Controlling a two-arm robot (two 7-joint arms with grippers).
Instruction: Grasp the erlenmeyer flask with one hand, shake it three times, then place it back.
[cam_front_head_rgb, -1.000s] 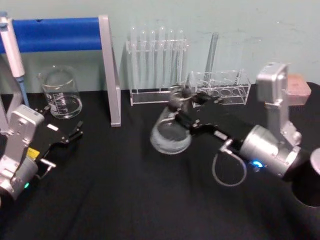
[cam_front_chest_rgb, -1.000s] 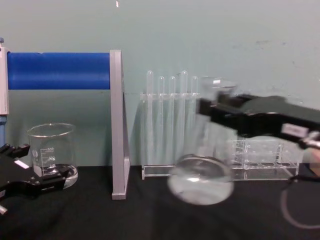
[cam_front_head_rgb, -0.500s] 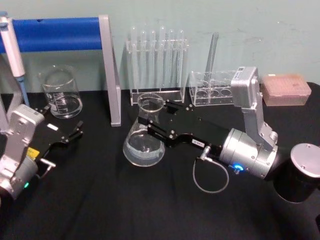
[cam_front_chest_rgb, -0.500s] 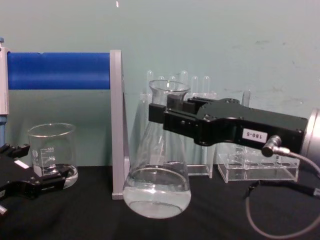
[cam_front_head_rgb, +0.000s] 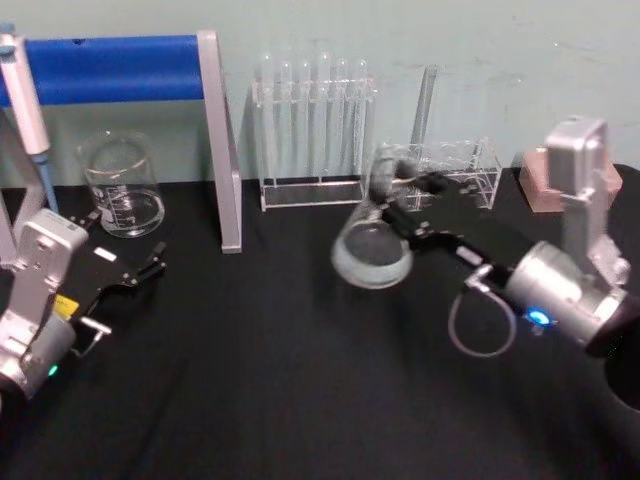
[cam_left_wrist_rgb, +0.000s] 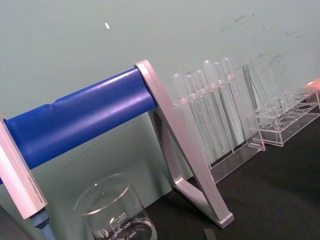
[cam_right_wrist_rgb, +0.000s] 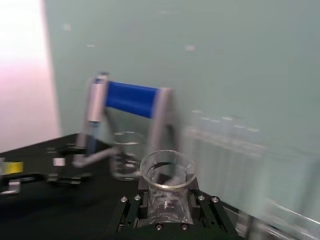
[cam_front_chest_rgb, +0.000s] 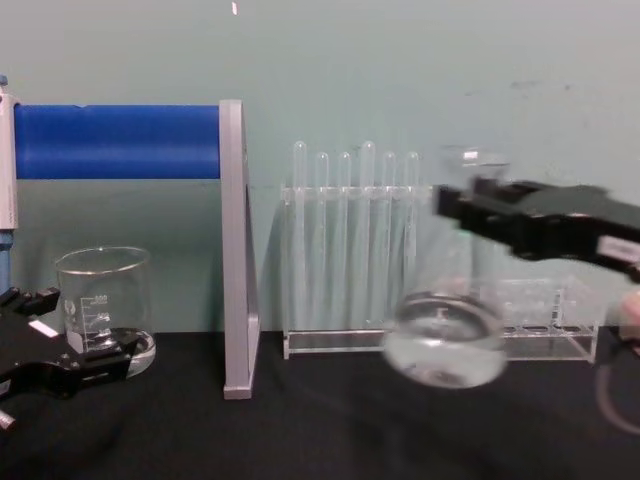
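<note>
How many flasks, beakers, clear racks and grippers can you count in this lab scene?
erlenmeyer flask: 1, in the right gripper
beaker: 1
clear racks: 2
grippers: 2, the left gripper idle near the beaker
total: 6

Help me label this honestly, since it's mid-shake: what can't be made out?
Erlenmeyer flask: motion-blurred in chest and head views; printed mark, liquid level unreadable.
Right gripper: label blurred in chest view.
Left gripper: open, parked left; cut by chest view's left edge.

Pale green wall behind black tabletop
</note>
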